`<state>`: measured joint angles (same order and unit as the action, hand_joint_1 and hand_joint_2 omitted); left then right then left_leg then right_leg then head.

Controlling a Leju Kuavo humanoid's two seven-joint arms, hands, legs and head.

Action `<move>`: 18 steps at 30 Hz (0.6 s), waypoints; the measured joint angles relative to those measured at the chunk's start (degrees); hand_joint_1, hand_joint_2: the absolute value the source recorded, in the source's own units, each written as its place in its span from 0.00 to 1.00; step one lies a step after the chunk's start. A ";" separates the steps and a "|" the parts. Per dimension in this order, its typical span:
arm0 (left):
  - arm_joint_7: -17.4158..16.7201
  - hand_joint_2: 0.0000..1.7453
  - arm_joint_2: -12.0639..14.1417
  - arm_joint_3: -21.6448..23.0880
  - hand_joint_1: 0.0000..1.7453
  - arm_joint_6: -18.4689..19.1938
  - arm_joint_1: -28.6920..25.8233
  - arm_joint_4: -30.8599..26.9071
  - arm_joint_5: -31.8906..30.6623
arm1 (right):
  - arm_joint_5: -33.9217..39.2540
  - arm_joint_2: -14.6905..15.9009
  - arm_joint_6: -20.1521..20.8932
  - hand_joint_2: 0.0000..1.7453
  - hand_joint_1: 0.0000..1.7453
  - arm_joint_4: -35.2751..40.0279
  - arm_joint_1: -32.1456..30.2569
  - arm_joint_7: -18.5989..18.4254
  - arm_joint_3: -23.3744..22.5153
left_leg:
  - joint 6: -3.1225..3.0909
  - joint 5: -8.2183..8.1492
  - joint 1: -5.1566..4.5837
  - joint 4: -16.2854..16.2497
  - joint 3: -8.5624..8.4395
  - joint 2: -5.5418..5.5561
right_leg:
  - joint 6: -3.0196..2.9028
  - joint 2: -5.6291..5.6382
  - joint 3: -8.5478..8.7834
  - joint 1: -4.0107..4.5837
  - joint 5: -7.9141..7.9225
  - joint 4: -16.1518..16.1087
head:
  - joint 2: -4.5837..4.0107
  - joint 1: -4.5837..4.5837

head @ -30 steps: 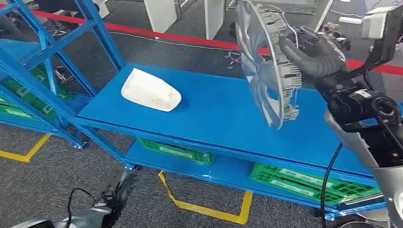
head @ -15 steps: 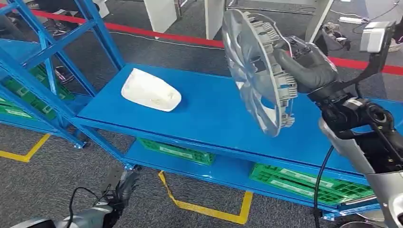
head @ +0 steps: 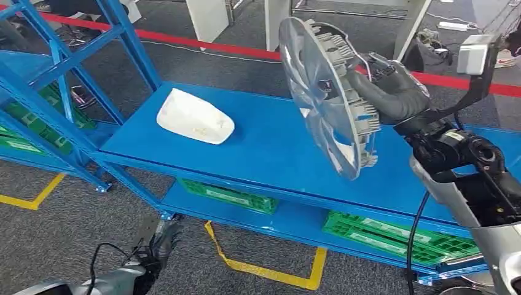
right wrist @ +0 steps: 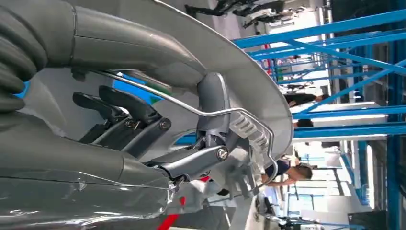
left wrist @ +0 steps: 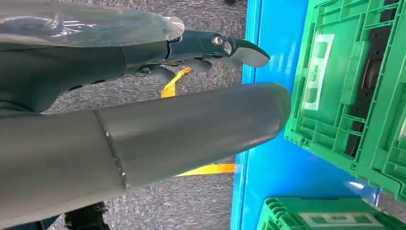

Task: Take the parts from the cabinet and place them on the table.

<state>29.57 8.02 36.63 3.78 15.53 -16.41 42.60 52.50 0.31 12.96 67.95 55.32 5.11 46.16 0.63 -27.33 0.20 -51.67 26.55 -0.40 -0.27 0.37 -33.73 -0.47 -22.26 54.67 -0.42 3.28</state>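
Grey carpet nearest, and the left hand [head: 150, 255] is hanging low beside the shelf's front edge, fingers loose, holding nothing. Above the blue table [head: 270, 144], the right hand [head: 393, 92] is gripping the silver wheel cover [head: 322, 95] on edge, clear of the surface near the right end. Placing step, I'd say: next comes lowering and tilting it flat. The white part [head: 195, 117] is lying toward the far left corner.

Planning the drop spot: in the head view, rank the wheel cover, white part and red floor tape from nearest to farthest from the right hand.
1. Wheel cover, gripped by the right hand.
2. Red floor tape, on the floor behind the hand.
3. White part, on the blue table's far left.
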 joint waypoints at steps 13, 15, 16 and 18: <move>1.14 0.00 0.13 -0.02 0.00 -0.24 -0.23 0.02 0.57 | -5.42 -0.72 -4.68 1.00 1.00 0.00 0.86 -0.02 -0.13 | 0.00 0.00 0.01 0.00 0.04 0.02 | 0.00 -0.03 -0.01 0.00 0.00 0.01 | 0.00 0.00; 1.14 0.00 0.24 -0.02 0.00 -0.48 -0.37 0.02 0.26 | -5.49 -0.98 -4.98 1.00 1.00 0.00 1.24 -0.02 -0.13 | 0.00 0.00 0.01 0.00 0.04 0.01 | 0.00 -0.02 -0.02 0.00 0.00 0.01 | 0.00 0.00; 1.14 0.00 0.28 -0.02 0.00 -0.66 -0.42 0.02 0.17 | -5.49 -1.03 -4.98 1.00 1.00 0.00 1.45 -0.02 -0.13 | 0.00 0.00 0.01 0.00 0.05 0.01 | 0.00 -0.02 -0.02 0.00 0.00 0.01 | 0.00 0.00; 1.14 0.00 0.33 -0.02 0.00 -0.72 -0.46 0.02 0.15 | -5.51 -1.11 -5.00 1.00 1.00 0.00 1.83 -0.02 -0.11 | 0.00 0.00 0.01 0.00 0.06 0.03 | 0.00 -0.03 -0.03 0.00 0.00 0.00 | 0.00 0.00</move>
<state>30.71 8.35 36.61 3.06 15.07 -16.39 42.75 46.99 -0.81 7.96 67.95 57.14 5.09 46.05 0.63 -27.33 0.21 -51.67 26.61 -0.37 -0.27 0.34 -33.75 -0.47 -22.27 54.67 -0.42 3.28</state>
